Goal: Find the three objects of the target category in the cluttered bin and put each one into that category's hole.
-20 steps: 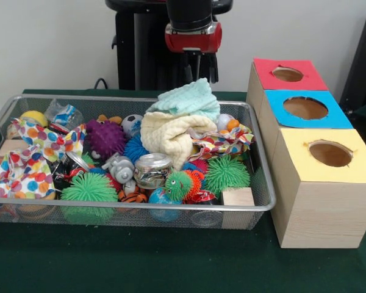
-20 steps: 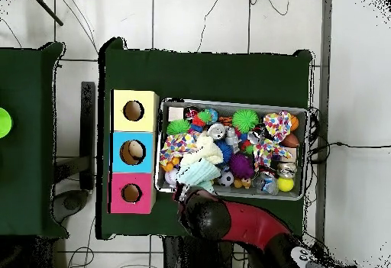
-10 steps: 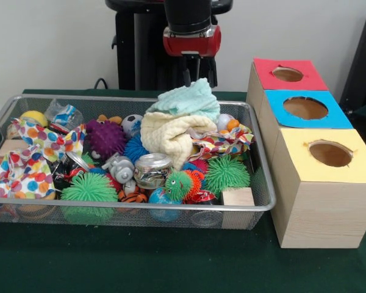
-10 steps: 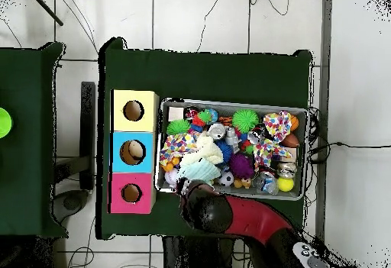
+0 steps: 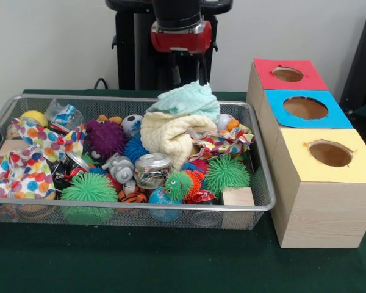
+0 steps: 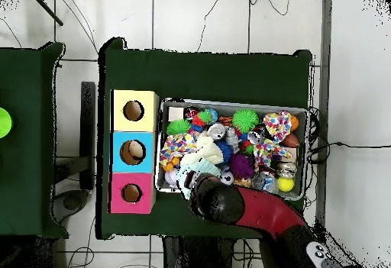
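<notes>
Hovering behind the mint-green folded terry cloth point(image 5: 189, 99), piled topmost in the silver wire-mesh bin point(image 5: 244, 207), the pincer point(image 5: 186, 74) is seen empty; its opening cannot be told.

Bright even indoor light, soft shadows, mild blur

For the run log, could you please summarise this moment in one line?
pincer: above bin's far side, holding nothing | mint cloth: on cream cloth, in wire bin | blue box: object inside
</notes>
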Motion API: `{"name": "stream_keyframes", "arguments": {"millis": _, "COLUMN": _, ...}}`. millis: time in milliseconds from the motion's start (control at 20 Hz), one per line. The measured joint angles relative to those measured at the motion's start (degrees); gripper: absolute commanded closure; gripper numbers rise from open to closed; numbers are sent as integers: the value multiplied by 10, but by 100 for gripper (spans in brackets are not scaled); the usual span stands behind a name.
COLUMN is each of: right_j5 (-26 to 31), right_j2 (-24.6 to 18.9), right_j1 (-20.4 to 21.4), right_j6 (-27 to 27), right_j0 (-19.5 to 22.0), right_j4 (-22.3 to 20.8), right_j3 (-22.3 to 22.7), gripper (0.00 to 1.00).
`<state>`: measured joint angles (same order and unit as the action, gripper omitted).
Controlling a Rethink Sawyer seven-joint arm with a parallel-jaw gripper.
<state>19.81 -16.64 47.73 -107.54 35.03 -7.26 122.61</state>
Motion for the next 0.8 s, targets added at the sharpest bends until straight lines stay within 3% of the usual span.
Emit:
{"name": "stream_keyframes", "arguments": {"millis": 350, "right_j5": 18, "right_j2": 2, "right_j1": 0, "right_j6": 0, "right_j0": 21, "right_j4": -17, "right_j3": -31, "gripper": 0}}
{"name": "stream_keyframes", "arguments": {"millis": 550, "right_j5": 34, "right_j2": 17, "right_j1": -15, "right_j6": 0, "right_j0": 6, "right_j4": -79, "right_j3": -83, "gripper": 0}}
{"name": "stream_keyframes", "arguments": {"millis": 800, "right_j5": 50, "right_j2": 36, "right_j1": -40, "right_j6": 0, "right_j0": -8, "right_j4": -125, "right_j3": -122, "gripper": 0}}
